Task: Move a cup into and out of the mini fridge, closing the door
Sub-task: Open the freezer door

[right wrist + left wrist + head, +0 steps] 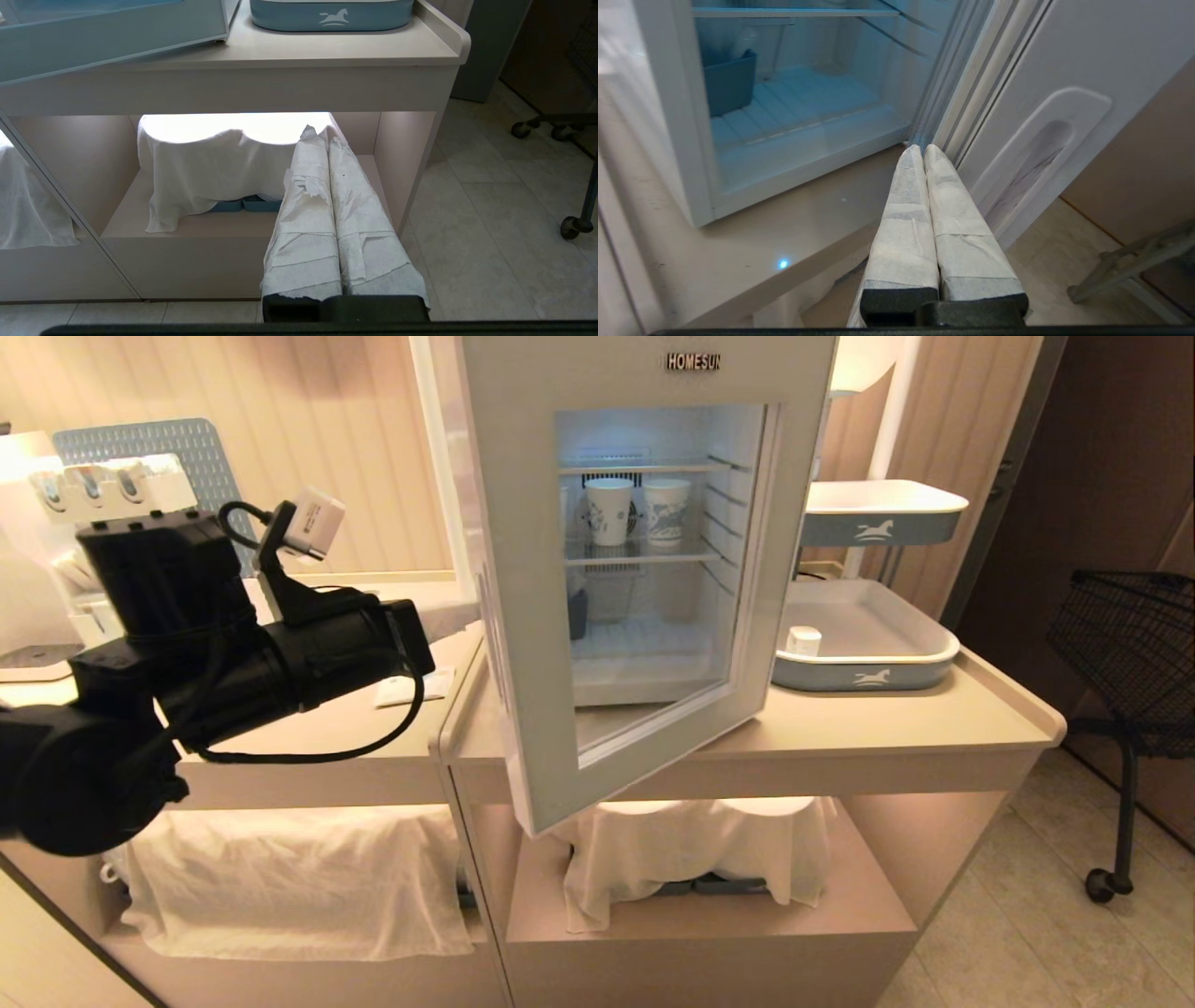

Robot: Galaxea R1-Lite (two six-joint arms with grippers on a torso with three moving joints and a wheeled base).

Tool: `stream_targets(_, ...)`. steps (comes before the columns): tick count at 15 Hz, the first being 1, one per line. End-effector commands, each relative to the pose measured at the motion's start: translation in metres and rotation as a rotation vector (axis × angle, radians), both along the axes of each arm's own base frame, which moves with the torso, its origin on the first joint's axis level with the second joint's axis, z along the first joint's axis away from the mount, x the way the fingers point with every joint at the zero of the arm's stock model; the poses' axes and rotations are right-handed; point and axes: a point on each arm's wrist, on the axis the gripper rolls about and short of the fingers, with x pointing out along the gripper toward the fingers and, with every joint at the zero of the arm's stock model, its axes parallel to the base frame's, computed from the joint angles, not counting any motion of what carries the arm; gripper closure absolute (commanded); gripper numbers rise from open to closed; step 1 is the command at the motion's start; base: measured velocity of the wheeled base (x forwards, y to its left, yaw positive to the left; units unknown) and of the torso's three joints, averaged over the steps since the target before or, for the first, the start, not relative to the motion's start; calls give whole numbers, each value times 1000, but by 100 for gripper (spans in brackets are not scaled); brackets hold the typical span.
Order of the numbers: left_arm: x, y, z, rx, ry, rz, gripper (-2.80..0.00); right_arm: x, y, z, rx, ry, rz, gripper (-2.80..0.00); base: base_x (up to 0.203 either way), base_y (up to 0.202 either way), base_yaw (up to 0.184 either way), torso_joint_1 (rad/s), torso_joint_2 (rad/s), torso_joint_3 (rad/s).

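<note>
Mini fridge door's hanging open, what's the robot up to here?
The left gripper is shut and empty, its tips right at the white inner face of the door, which stands partly open on the mini fridge. A small white object sits outside in the lower blue-grey tray on the counter; two paper cups stand on a shelf inside. The right gripper is shut and parked low in front of the cabinet.
</note>
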Motion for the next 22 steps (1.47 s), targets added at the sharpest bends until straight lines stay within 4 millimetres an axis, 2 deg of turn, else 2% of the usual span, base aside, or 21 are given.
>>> stream_targets(1, -8, -3, 6, -12, -18, -21, 0, 1, 0, -3, -1, 7, 0, 0, 0, 0, 0, 0, 0, 0)
stream_targets(13, -43, -45, 14, -68, 12, -197, 0, 1, 0, -3, -1, 7, 0, 0, 0, 0, 0, 0, 0, 0)
stream_targets(22, -45, -66, 14, -79, 23, -266, 0, 1, 0, -3, -1, 7, 0, 0, 0, 0, 0, 0, 0, 0)
